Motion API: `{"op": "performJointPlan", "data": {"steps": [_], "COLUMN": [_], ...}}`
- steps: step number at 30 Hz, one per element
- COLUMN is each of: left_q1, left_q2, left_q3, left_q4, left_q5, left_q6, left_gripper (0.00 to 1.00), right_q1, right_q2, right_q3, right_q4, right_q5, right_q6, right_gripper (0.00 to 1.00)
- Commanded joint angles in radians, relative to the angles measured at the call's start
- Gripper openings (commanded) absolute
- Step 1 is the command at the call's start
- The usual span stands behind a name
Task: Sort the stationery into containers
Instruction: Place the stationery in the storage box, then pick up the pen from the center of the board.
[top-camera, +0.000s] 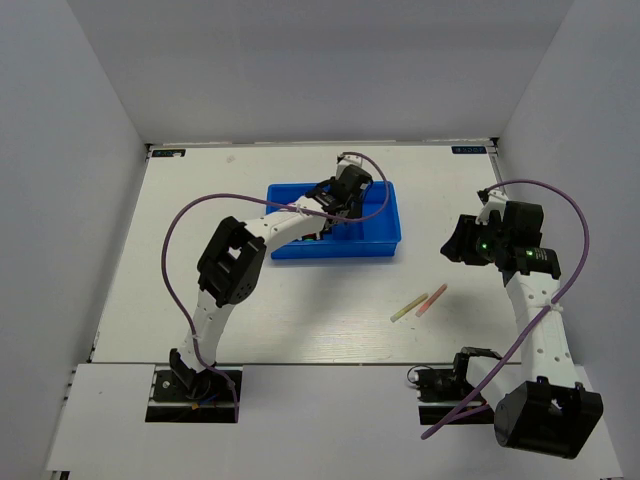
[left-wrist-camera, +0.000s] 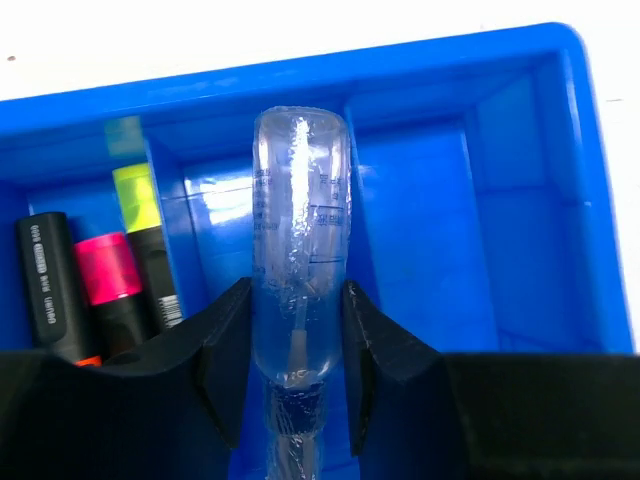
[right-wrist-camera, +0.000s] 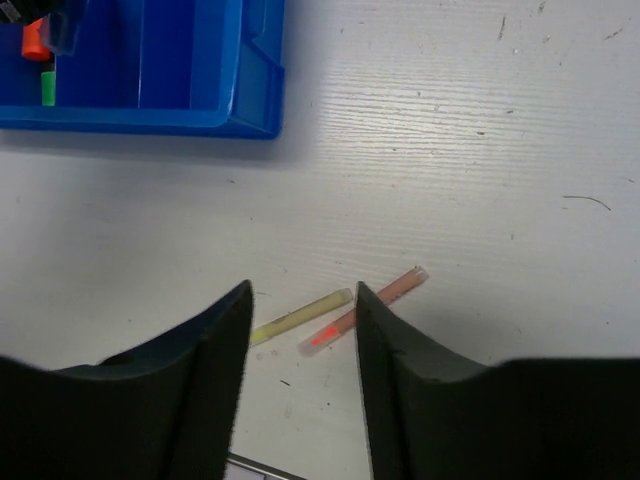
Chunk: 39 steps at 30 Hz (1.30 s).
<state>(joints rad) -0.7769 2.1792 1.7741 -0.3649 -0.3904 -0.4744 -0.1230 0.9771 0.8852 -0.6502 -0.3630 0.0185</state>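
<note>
**Overhead view.** The blue tray (top-camera: 386, 226) sits in the upper middle of the white tabletop (top-camera: 300, 320), well apart from every tabletop edge, with bare surface to its left, right and below. The left arm reaches over the tray. The right arm stands at the right of the frame, apart from the tray. A pale-yellow stick (top-camera: 409, 309) and a pink stick (top-camera: 432, 300) lie just beside each other, below and right of the tray, in open room.

**Left wrist view.** The left gripper (left-wrist-camera: 297, 290) has its fingers closed narrowly on a clear tube (left-wrist-camera: 300, 200), which runs up the middle of the frame over a tray compartment. The tube is transparent and round-ended, with fine printed markings and a thin inner stem. Whether it touches the tray floor cannot be told. At lower left, one compartment holds highlighters: a pink cap (left-wrist-camera: 105, 268), a yellow cap (left-wrist-camera: 135, 195) and a black body (left-wrist-camera: 45, 280). The overhead view hides these behind the arm.

**Right wrist view.** The right gripper (right-wrist-camera: 302, 290) has its fingers moderately apart, holding nothing. Both sticks lie at lower centre, just beyond the fingertips. The tray corner fills the upper left, showing an orange cap (right-wrist-camera: 35, 40) and a green cap (right-wrist-camera: 47, 88).
</note>
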Motion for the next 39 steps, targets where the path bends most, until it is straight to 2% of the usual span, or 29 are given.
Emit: {"op": "performJointPlan", "data": {"steps": [1,2,4,5,8,9,11,15,16,17,18,19,20,21,22,23,26,28,32,39], "left_q1": [0.019,0.019,0.019,0.019,0.019,0.019,0.019,0.021,0.019,0.019,0.019,0.019,0.021,0.019,0.018,0.019,0.018,0.002,-0.042,-0.041], "left_q2": [-0.03,-0.024,-0.021,-0.019,-0.025,-0.027,-0.035,-0.064,-0.076,-0.091,-0.146,-0.169,-0.192,-0.266,-0.292,-0.342,-0.467,-0.58,-0.745,-1.05], "left_q3": [0.001,0.001,-0.005,-0.01,-0.018,-0.016,-0.015,-0.001,-0.005,-0.025,-0.054,-0.073,-0.111,-0.142,-0.159,-0.188,-0.27,-0.388,-0.53,-0.78], "left_q4": [0.004,-0.002,-0.011,-0.011,-0.017,-0.014,-0.014,-0.032,-0.034,-0.032,-0.019,-0.011,-0.011,-0.02,-0.028,-0.069,-0.149,-0.221,-0.331,-0.499], "left_q5": [-0.016,-0.015,-0.004,-0.001,0.007,0.008,0.016,0.033,0.045,0.053,0.065,0.105,0.123,0.158,0.179,0.226,0.358,0.386,0.38,0.335], "left_q6": [-0.013,-0.015,-0.017,-0.018,-0.02,-0.02,-0.02,-0.01,-0.013,-0.012,-0.012,-0.016,-0.018,-0.018,-0.017,-0.013,0.008,0.045,0.112,0.169], "left_gripper": [0.04,0.16,0.31,0.47,0.67,0.7,0.73,0.75,0.73,0.69,0.47,0.26,0.09,0.0,0.0,0.0,0.56,0.77,0.79,0.8], "right_q1": [-0.001,-0.003,-0.003,-0.003,-0.001,-0.001,-0.003,-0.003,-0.003,-0.001,-0.001,-0.001,0.0,-0.001,-0.001,0.0,0.008,0.017,0.042,0.095], "right_q2": [0.009,0.011,0.014,0.014,0.021,0.021,0.035,0.046,0.049,0.06,0.078,0.095,0.154,0.176,0.196,0.254,0.319,0.377,0.433,0.534], "right_q3": [-0.008,-0.008,-0.005,-0.006,-0.006,-0.005,0.003,0.018,0.021,0.027,0.034,0.061,0.073,0.095,0.098,0.098,0.086,0.069,0.029,0.011], "right_q4": [0.01,-0.002,-0.006,-0.008,-0.011,-0.019,-0.041,-0.1,-0.112,-0.174,-0.21,-0.321,-0.492,-0.582,-0.758,-0.848,-0.858,-0.823,-0.68,-0.605], "right_q5": [-0.025,-0.025,-0.028,-0.028,-0.05,-0.071,-0.129,-0.263,-0.292,-0.401,-0.44,-0.521,-0.59,-0.614,-0.607,-0.575,-0.516,-0.475,-0.423,-0.328], "right_q6": [-0.017,-0.012,-0.014,-0.041,-0.075,-0.1,-0.158,-0.316,-0.465,-0.536,-0.616,-0.981,-1.143,-1.298,-1.674,-1.908,-2.165,-2.207,-2.2,-2.227], "right_gripper": [0.55,0.63,0.82,0.85,0.82,0.8,0.7,0.57,0.54,0.53,0.52,0.49,0.46,0.43,0.43,0.42,0.34,0.27,0.19,0.18]}}
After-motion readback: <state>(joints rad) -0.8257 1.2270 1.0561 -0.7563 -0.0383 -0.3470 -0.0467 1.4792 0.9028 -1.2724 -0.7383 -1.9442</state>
